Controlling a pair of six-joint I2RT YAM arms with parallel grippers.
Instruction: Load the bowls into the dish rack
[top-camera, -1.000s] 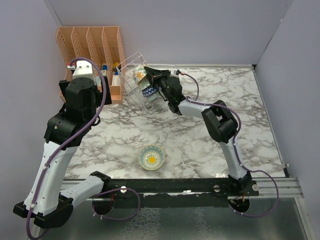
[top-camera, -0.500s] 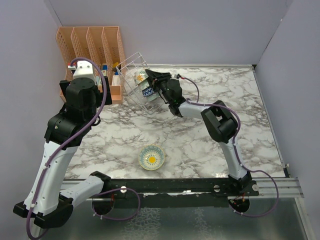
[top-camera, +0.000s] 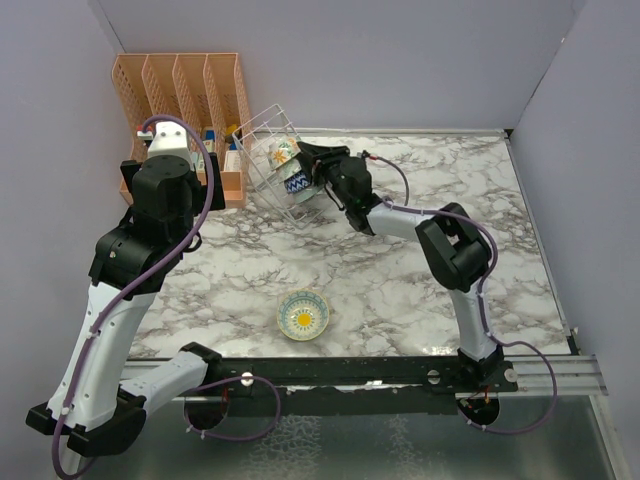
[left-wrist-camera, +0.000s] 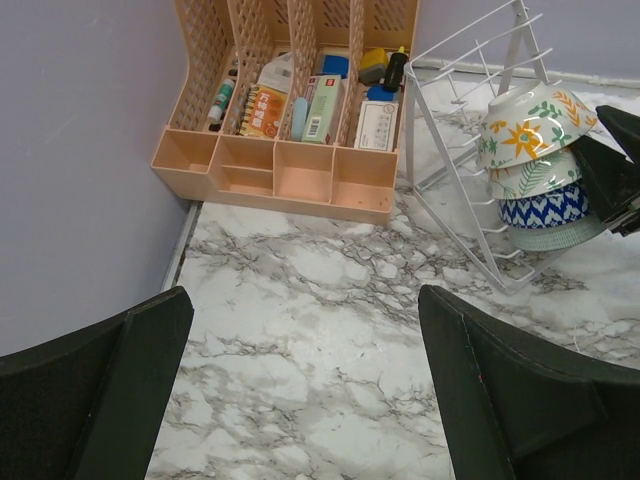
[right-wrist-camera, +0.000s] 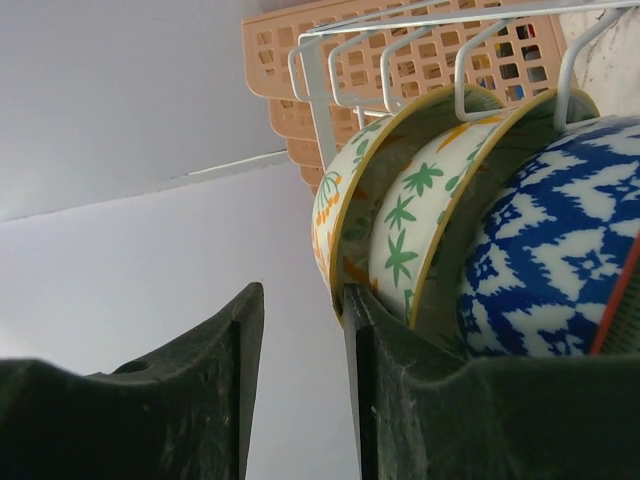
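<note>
Bowls (left-wrist-camera: 535, 165) nest in the rack (left-wrist-camera: 450, 140); another bowl (top-camera: 303, 316) sits on the counter (top-camera: 400, 280). My right tool (right-wrist-camera: 302, 300) is spread beside the stack, left tool (left-wrist-camera: 305, 300) spread too.

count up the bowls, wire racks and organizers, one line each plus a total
bowls: 5 (4 in the rack, 1 loose on the table)
rack: 1
organizer: 1
total: 7
</note>
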